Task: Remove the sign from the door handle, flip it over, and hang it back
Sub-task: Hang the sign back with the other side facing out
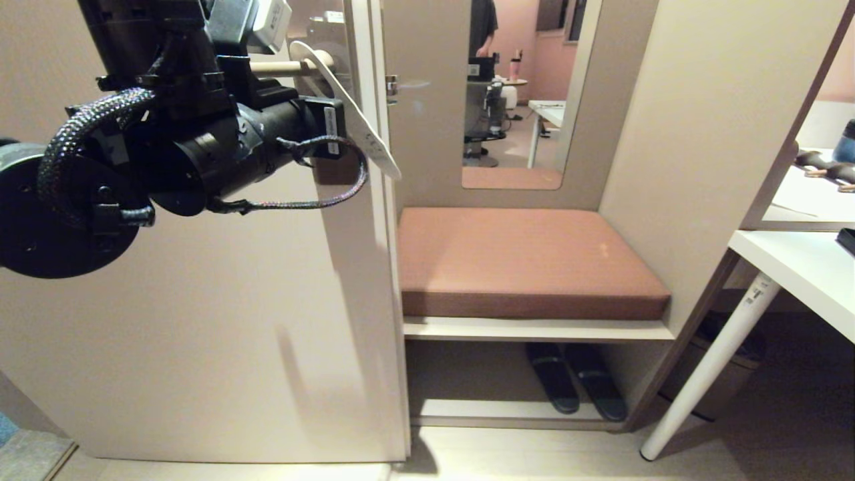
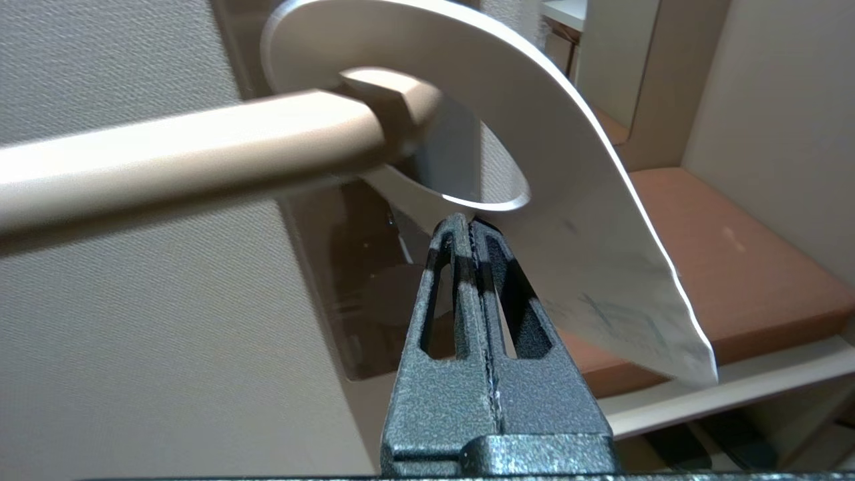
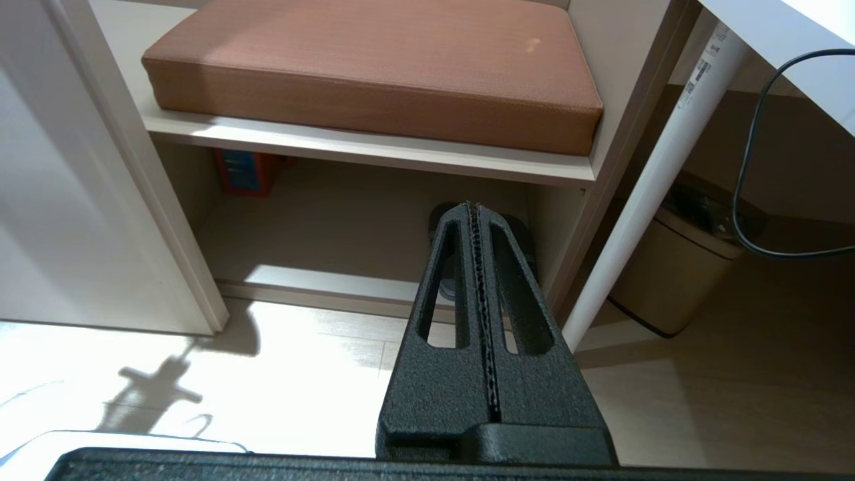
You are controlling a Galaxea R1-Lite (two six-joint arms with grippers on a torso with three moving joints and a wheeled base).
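The sign [image 2: 574, 220] hangs on the door handle [image 2: 187, 150], w/ the lever passing through its big round hole near the top end. It's a thin flat oblong w/ rounded ends; the face in the left wrist view is pale, whitish-grey, w/ only faint grey marks near the lower end, too smeared to read. It doesn't hang straight down: the lower end swings out away from the door [image 1: 200, 321] toward the bench side, so the sign sits tilted. In the head view it shows as a light strip [image 1: 354, 113] slanting down from the handle [image 1: 280, 66] past the door edge.

The handle is a slim cream-beige lever, roughly level, w/ a rounded knuckle right at the hole; a darker glossy plate [image 2: 361, 287] sits behind it on the door.

Left gripper [image 2: 471, 224] is up at the handle, fingers pressed together, tips just under the lower rim of the hole. Whether they pinch the sign's edge or only touch it, can't tell from here.

Right gripper [image 3: 473, 207] hangs low, fingers closed on nothing, pointing toward the open shelf under the brown cushion [image 3: 374, 67], near the white table leg [image 3: 641, 194].
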